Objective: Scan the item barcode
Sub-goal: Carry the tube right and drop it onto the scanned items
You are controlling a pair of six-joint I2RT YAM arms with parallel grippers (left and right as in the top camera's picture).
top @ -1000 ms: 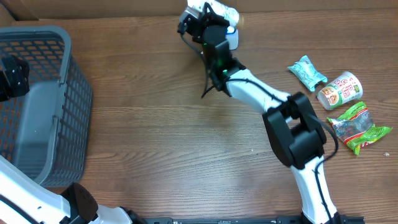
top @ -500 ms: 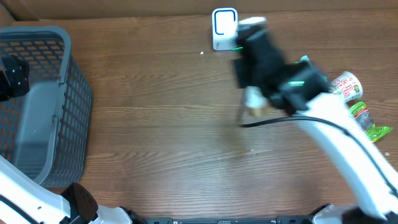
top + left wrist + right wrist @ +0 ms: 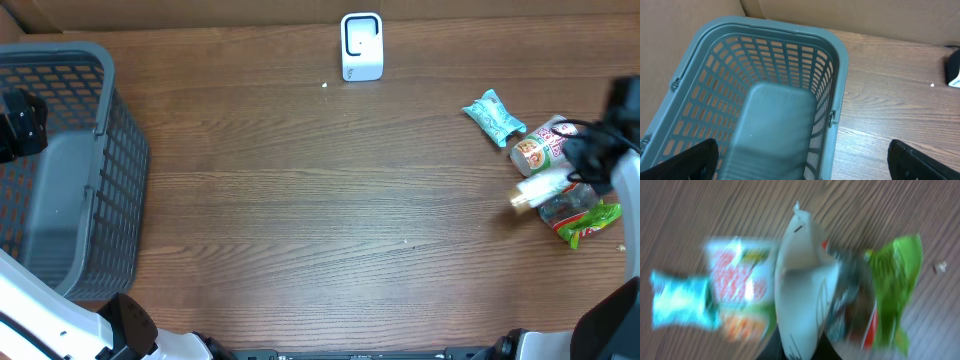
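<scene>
Your right gripper grips a white packet at the right edge, well apart from the top-centre scanner, and your left gripper gapes, so scanning looks done.

overhead: top-down, whole table | left wrist: down into basket, shared overhead | right wrist: close over snack packets
</scene>
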